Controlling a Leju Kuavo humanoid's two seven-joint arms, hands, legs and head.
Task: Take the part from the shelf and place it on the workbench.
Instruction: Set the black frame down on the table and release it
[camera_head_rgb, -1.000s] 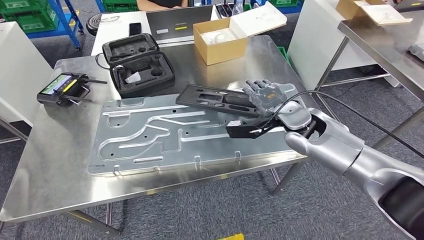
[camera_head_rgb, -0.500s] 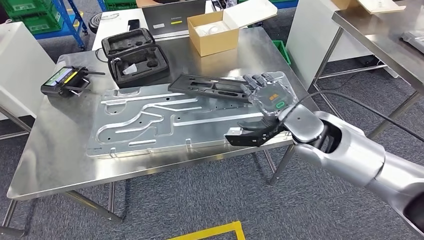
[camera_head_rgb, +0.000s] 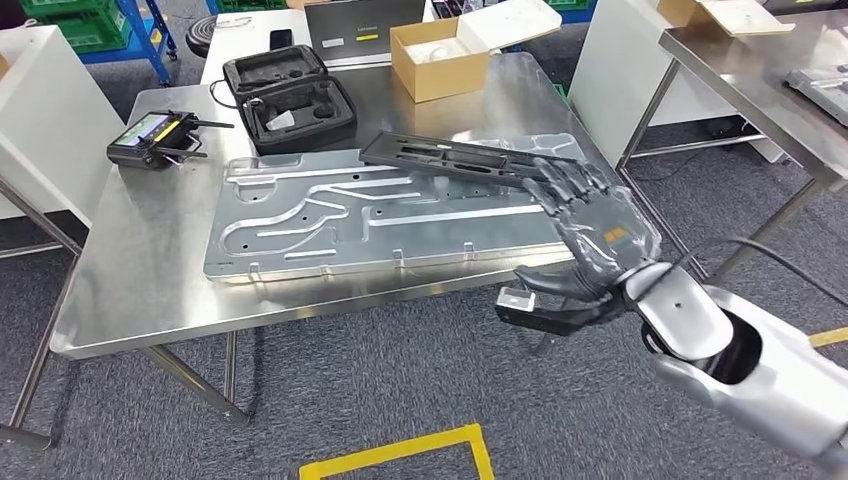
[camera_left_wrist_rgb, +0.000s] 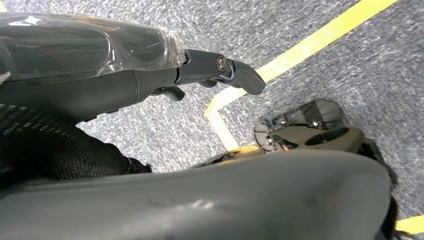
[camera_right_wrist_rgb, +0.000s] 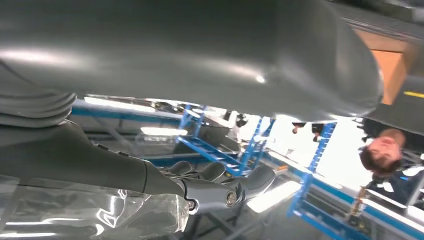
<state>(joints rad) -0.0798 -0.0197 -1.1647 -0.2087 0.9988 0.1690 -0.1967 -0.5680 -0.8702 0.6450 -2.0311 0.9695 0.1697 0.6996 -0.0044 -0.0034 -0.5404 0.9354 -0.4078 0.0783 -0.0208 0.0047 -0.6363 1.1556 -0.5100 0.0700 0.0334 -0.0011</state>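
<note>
1. Grey carpet with yellow floor tape (camera_head_rgb: 400, 452) around a steel workbench (camera_head_rgb: 130, 290).
2. On the workbench: large grey machined plate (camera_head_rgb: 380, 215), long black part (camera_head_rgb: 455, 158) resting at its far right edge, tilted.
3. Further left: open black case (camera_head_rgb: 290, 95), controller (camera_head_rgb: 155, 140); cardboard box (camera_head_rgb: 440, 60) far.
4. Right hand (camera_head_rgb: 590, 235) near right of the part, fingers spread, holding nothing.
5. Left hand (camera_left_wrist_rgb: 150, 75) above the carpet, fingers loosely extended, empty.

Bare steel along the workbench (camera_head_rgb: 130, 300) front edge lies free; the grey plate (camera_head_rgb: 380, 215) covers its middle
</note>
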